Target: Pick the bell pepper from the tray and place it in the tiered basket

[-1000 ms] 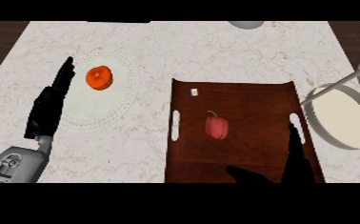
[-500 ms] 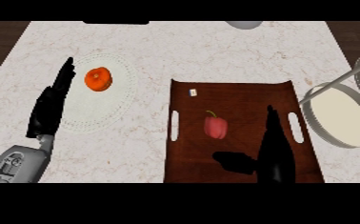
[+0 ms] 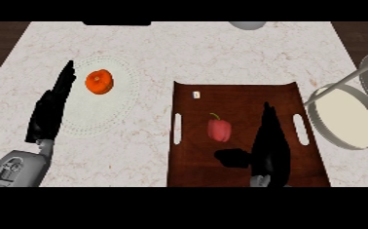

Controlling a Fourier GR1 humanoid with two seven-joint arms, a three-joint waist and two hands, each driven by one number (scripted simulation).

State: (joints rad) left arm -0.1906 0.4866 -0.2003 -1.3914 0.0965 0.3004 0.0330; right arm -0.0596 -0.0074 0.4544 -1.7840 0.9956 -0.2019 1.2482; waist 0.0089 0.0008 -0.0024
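The right hand [image 3: 269, 145] is hovering over the dark tray [image 3: 237, 90], fingers straight and thumb spread wide, holding nothing. It is standing just beside the red bell pepper [image 3: 219, 129], probably to close around it. The tiered basket [image 3: 345, 121] is waiting to the right. The left hand [image 3: 50, 108] is resting open on the table [image 3: 187, 47], beside the plate [image 3: 122, 107] with an orange fruit [image 3: 99, 81].

The desk [image 3: 215, 52] has a pale marble top with thin reddish veins. Dark brown wooden floor [image 3: 13, 33] shows at both far corners. The light is soft and even.
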